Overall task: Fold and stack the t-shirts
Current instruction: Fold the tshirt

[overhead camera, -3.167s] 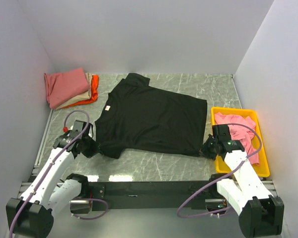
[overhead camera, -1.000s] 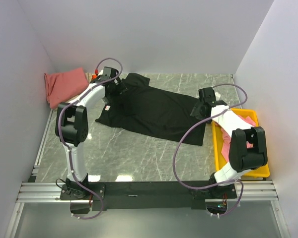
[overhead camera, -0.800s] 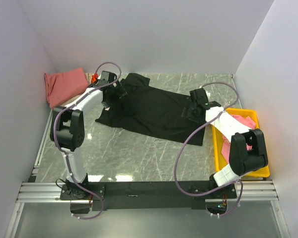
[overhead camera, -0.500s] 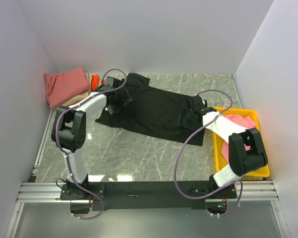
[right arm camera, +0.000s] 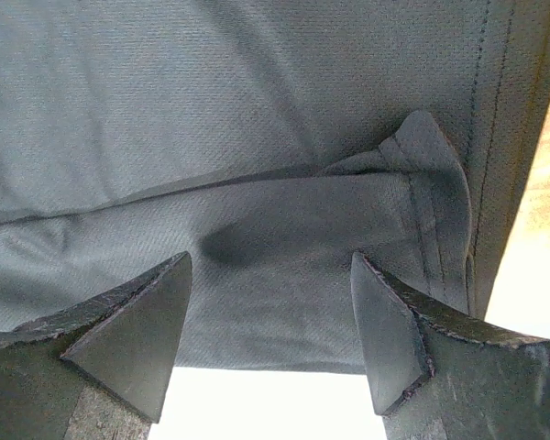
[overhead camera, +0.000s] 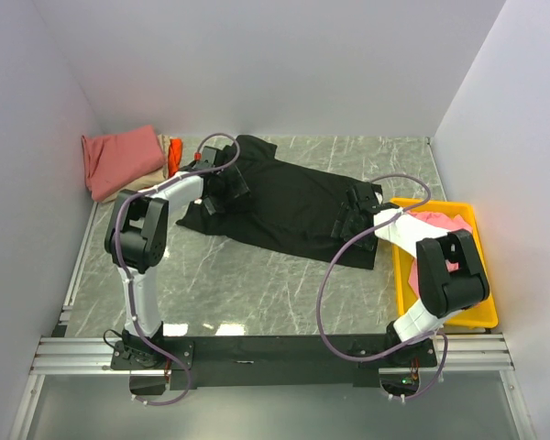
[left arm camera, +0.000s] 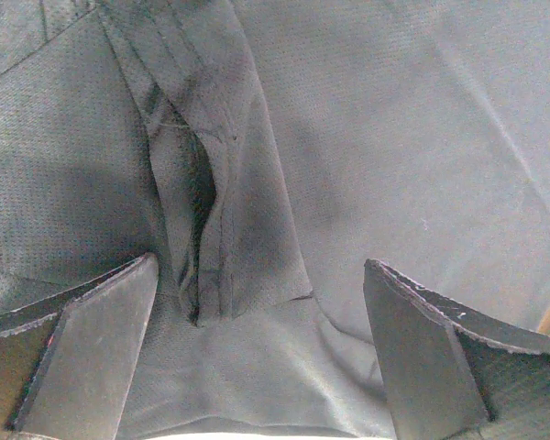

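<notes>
The black t-shirt (overhead camera: pixel 289 206) is laid across the middle of the bench (overhead camera: pixel 257 284) as a long band slanting from 11 o'clock down to 4 o'clock. The left gripper (overhead camera: pixel 225 190) is held over the shirt's 9 o'clock end with its fingers (left arm camera: pixel 92 330) spread wide and nothing gripped. A raised crease of black cloth is seen between them. The right gripper (overhead camera: pixel 350 211) is held over the 3 o'clock end, likewise parted and empty, and a turned-over hemmed corner is seen between its fingers (right arm camera: pixel 137 330). Whether either gripper touches the cloth cannot be told. At the 10 o'clock corner a dusty-red t-shirt (overhead camera: pixel 119 158) is stacked on a beige t-shirt (overhead camera: pixel 145 186) and an orange t-shirt (overhead camera: pixel 174 158). A pink t-shirt (overhead camera: pixel 440 225) is bundled in the yellow bin (overhead camera: pixel 481 302) at the 3 o'clock edge.
</notes>
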Controlling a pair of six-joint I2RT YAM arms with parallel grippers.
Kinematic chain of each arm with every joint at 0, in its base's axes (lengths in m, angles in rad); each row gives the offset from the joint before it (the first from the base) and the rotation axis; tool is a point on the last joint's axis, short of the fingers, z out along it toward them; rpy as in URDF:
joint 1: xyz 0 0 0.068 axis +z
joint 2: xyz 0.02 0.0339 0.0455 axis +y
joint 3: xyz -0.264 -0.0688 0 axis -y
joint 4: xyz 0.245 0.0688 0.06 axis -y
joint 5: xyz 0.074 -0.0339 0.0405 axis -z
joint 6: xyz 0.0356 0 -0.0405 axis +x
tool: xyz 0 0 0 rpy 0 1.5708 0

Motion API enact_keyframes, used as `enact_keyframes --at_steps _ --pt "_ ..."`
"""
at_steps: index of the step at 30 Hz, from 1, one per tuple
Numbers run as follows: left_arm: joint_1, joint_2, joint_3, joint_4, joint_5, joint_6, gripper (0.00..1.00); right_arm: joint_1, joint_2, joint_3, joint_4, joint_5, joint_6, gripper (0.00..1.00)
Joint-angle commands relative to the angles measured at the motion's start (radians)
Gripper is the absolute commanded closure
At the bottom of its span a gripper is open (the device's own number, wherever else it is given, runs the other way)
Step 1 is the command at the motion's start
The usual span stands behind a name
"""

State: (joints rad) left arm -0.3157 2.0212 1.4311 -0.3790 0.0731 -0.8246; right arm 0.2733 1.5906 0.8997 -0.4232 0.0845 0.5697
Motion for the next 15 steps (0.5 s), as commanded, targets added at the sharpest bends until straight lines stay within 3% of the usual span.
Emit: enact_keyframes --at_steps 1,5,11,15 --pt "-0.008 0.023 0.057 0.061 0.037 -0.011 0.01 -0.006 0.011 -0.008 0.043 -0.003 0.013 0.23" --pt "-0.008 0.1 0.13 0.144 0.094 -0.041 0.01 -0.006 0.023 0.004 0.043 -0.008 0.013 0.24" --pt "-0.006 0.145 0.307 0.026 0.004 -0.007 0.01 -0.008 0.012 0.01 0.02 0.03 -0.002 0.23" --pt "-0.002 0.108 0.273 -0.046 -0.045 0.035 0.01 -0.014 0.008 -0.008 0.011 0.04 -0.008 0.23"
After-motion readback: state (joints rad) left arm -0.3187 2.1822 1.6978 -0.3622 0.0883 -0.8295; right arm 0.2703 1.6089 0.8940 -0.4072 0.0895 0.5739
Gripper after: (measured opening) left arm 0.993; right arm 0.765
